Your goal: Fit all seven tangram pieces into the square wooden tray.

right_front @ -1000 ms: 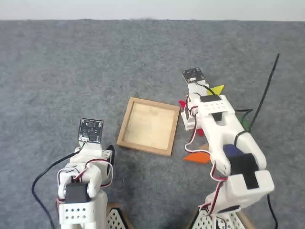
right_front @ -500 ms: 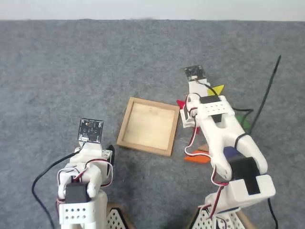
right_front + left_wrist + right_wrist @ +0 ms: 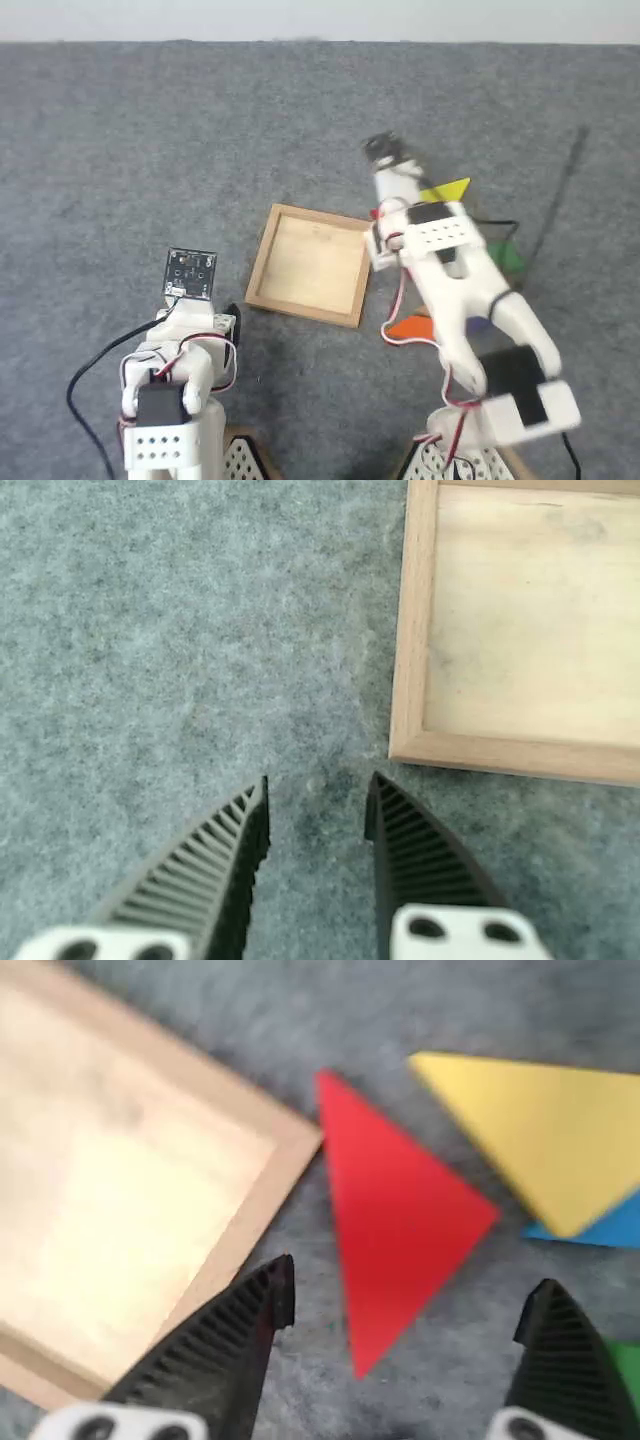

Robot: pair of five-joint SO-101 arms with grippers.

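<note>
The square wooden tray (image 3: 262,262) lies in the middle of the grey carpet with nothing in it; its corner shows in both wrist views (image 3: 412,650) (image 3: 250,1215). Just past its right rim lies a red triangle (image 3: 390,1210), with a yellow triangle (image 3: 530,1125) (image 3: 447,188), a blue piece (image 3: 610,1228) and a green piece (image 3: 510,258) beyond. An orange piece (image 3: 408,326) lies near the right arm. My right gripper (image 3: 410,1305) hangs open over the red triangle, one finger on each side. My left gripper (image 3: 315,805) stands open above bare carpet near the tray's front left corner.
Grey carpet (image 3: 150,150) covers the table, with free room to the left and behind the tray. A black cable (image 3: 555,200) runs along the right side by the pieces. The two arm bases stand at the front edge.
The right arm has swung left toward the tray's right rim, its wrist now over the red triangle. The left arm has not moved.
</note>
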